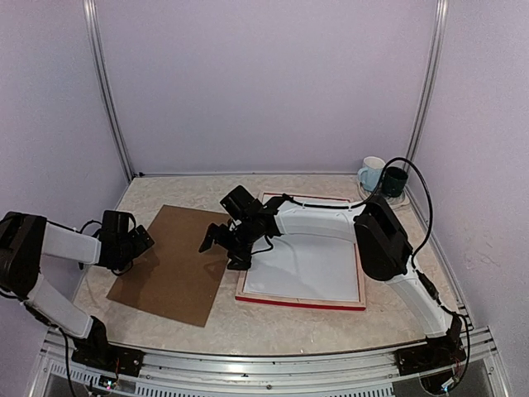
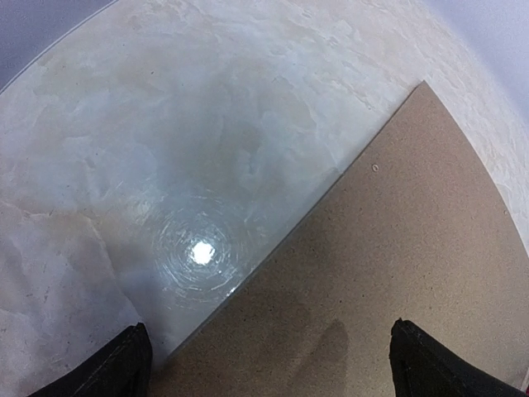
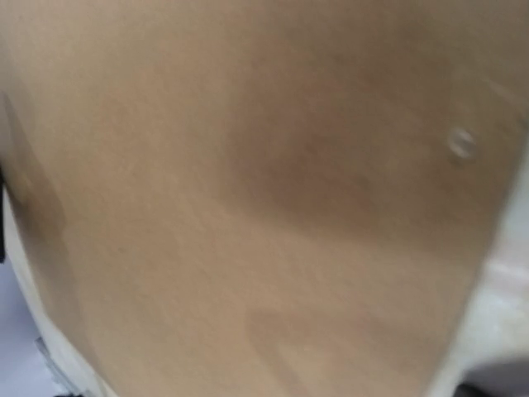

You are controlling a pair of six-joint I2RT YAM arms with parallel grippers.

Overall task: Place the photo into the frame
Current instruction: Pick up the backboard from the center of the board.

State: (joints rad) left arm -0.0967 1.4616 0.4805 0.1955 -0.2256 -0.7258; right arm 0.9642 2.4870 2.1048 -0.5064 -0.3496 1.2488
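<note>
Both jaws released, nothing in either. Left gripper [image 1: 132, 248] hangs over the left edge of the brown backing board [image 1: 173, 265]. On my left wrist cam the fingers [image 2: 124, 364] sit spread wide, with the board edge and bare table [image 2: 124, 124] between them and a light glare on the tabletop. Right gripper [image 1: 223, 248] is reached across to the left, jaws splayed, low over the board's right side, just beside the frame [image 1: 302, 303]. The right wrist cam is blurred: brown board fills it and my own fingers don't resolve there. The frame lies flat on the table right of centre, red edge along the near side, pale wood rim, and my right arm crosses the whole width of its far part. A white sheet [image 1: 314, 269] fills the frame's opening; can't tell whether that's the photo's back or a mat. The board lies angled, left of the frame. Two mugs [image 1: 384, 176] stand at the far right corner, close to the frame.
</note>
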